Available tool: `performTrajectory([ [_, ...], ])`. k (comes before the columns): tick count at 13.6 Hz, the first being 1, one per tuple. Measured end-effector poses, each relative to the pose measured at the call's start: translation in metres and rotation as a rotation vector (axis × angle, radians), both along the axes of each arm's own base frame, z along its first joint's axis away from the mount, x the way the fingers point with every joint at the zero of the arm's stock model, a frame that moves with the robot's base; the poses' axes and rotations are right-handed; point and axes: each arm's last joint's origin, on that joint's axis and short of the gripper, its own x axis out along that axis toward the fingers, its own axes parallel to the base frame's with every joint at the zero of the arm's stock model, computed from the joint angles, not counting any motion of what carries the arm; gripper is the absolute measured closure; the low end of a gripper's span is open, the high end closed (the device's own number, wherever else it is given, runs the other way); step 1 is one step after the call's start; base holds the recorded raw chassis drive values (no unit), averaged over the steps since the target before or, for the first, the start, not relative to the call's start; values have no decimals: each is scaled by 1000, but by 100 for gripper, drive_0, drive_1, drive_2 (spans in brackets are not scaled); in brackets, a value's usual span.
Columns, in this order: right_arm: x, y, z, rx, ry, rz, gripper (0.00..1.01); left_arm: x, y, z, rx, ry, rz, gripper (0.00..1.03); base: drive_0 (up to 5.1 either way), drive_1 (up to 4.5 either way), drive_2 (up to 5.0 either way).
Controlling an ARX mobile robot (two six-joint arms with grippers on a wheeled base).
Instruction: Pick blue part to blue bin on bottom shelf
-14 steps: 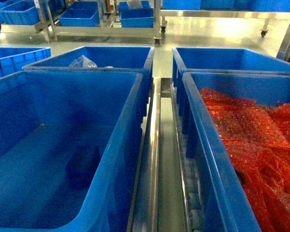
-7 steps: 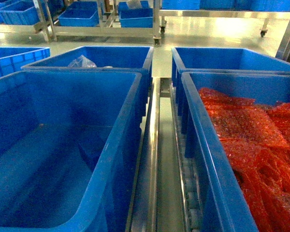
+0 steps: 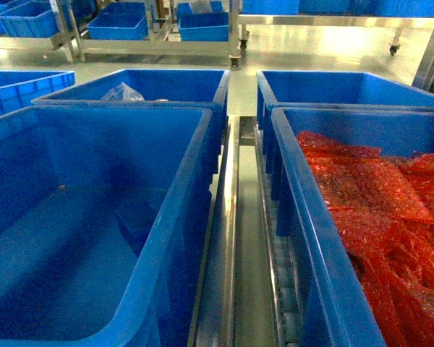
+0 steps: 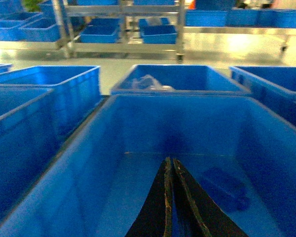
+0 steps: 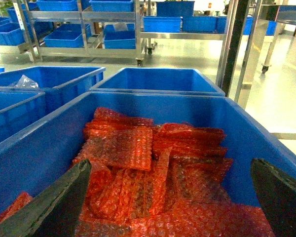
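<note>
While the left gripper hangs pinched shut and empty, the dark blue part in the big blue plastic bin could be missed against matching plastic, the right gripper spread wide over red bubble-wrap bags.

part in left bin, wraps in right bin — rails between

A right-hand bin is heaped with red bubble-wrap bags. Behind it stands another blue bin. A far left bin holds a clear plastic bag. Across the pale floor, a wheeled steel rack carries more blue bins.
</note>
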Motion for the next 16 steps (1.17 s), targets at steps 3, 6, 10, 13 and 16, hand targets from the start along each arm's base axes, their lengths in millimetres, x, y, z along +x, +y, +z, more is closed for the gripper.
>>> performTrajectory([
  [3,0,0,0,0,0,0,3,-12,0,-8,0,-14,-5,101,0,0,0],
  [6,0,0,0,0,0,0,3,-18,0,-7,0,-18,-5,101,0,0,0],
  [10,0,0,0,0,0,0,3,-24,0,-7,0,-23,-5,101,0,0,0],
  [13,0,0,0,0,0,0,3,-28,0,-8,0,-13,-5,101,0,0,0],
  [16,0,0,0,0,3,-2,3,-37,0,-11,1,-1,-8,101,0,0,0],
])
